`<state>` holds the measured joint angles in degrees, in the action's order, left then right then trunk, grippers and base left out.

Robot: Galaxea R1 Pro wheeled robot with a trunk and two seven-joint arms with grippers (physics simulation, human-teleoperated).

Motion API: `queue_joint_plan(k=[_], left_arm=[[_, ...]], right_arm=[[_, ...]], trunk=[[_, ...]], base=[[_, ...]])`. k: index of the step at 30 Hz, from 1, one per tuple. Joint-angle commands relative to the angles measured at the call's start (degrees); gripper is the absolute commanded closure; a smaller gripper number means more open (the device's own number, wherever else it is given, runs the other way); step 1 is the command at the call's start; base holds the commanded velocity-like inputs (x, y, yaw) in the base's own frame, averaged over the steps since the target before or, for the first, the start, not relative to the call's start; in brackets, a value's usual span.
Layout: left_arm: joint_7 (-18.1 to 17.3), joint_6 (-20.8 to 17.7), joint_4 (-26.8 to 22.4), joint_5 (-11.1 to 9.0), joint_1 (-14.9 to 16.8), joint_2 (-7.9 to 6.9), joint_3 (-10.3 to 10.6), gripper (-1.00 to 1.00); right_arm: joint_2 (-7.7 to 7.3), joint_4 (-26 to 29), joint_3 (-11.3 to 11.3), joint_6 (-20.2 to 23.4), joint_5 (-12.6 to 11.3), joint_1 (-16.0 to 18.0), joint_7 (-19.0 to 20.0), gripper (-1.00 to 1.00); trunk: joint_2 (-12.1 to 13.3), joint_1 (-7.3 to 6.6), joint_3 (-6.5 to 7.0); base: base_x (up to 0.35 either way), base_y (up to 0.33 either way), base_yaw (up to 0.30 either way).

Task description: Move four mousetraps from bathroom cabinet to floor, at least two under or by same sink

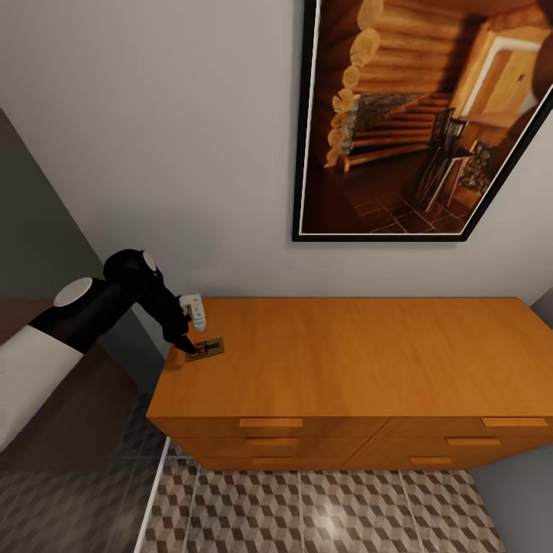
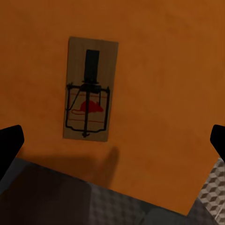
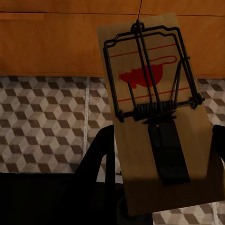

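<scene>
The left gripper [image 1: 189, 347] hangs just over a mousetrap [image 1: 206, 349] that lies flat on top of the cabinet [image 1: 369, 361], near the cabinet's left end. In the left wrist view its two black fingers [image 2: 10, 140] are spread wide, one on each side, and they do not touch the mousetrap [image 2: 89, 96]. The right gripper [image 3: 161, 187] holds a second mousetrap [image 3: 157, 112] between its fingers, in front of the cabinet's drawers [image 3: 51, 42] and above the bathroom floor [image 3: 47, 122] with its cube tiles. A big picture [image 1: 426, 119] hangs on the wall above the cabinet
</scene>
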<state>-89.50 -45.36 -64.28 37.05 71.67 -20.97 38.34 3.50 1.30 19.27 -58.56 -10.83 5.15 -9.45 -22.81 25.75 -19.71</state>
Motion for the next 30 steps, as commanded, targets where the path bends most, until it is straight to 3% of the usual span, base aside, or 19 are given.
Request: queue_joint_plan(k=[1,16,30], left_arm=[[-0.5,-0.6,0.0,0.5,0.1,-0.03,0.1,-1.00],[-0.5,-0.7,0.1,0.4,-0.4,0.43,0.5,-1.00],[-0.5,-0.6,2.7,0.4,-0.5,2.29,0.4,-1.00]], right_arm=[[0.01,0.0,0.5,-0.2,-0.5,0.0,0.0,1.00],[0.01,0.0,0.5,-0.2,-0.5,0.0,0.0,1.00],[0.00,0.0,0.5,-0.2,-0.5,0.0,0.0,1.00]], trunk=[[-0.1,0.03,-0.10],[-0.1,0.03,-0.10],[-0.1,0.03,-0.10]], base=[[0.000,0.000,0.000],[0.000,0.000,0.000],[0.000,0.000,0.000]])
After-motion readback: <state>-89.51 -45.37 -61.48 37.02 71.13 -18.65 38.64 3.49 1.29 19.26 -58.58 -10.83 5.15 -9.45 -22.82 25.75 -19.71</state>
